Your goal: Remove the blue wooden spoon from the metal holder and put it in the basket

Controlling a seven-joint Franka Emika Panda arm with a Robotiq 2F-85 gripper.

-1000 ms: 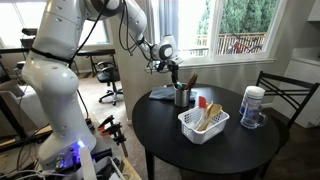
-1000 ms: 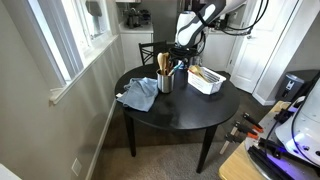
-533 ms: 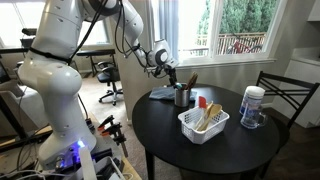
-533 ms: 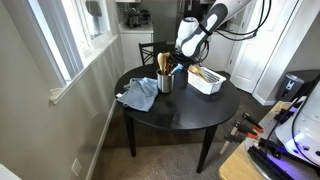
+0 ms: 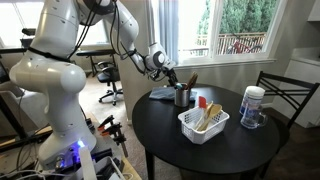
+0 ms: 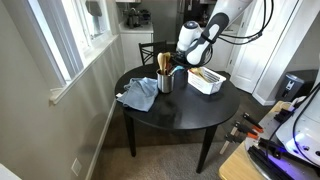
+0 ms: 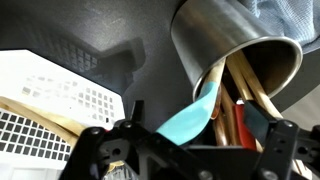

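Note:
The metal holder (image 7: 235,45) is a grey steel cup that fills the upper right of the wrist view, with wooden and red handles in it. The blue wooden spoon (image 7: 195,115) sticks out of it and reaches down between my fingers. My gripper (image 7: 190,150) is open, its jaws wide apart on either side of the spoon's end. In both exterior views the gripper (image 5: 170,73) (image 6: 186,62) hangs just above the holder (image 5: 183,97) (image 6: 166,82). The white slotted basket (image 7: 45,100) (image 5: 190,124) (image 6: 207,84) stands beside the holder and has wooden utensils in it.
A blue cloth (image 5: 160,94) (image 6: 138,95) lies on the round black table (image 5: 200,155) next to the holder. A white canister (image 5: 253,106) stands at the table's far side. A black chair (image 5: 285,95) stands behind the table.
The gripper has stayed at about the same height above the handles in the holder. Holder, basket and cloth have not moved.

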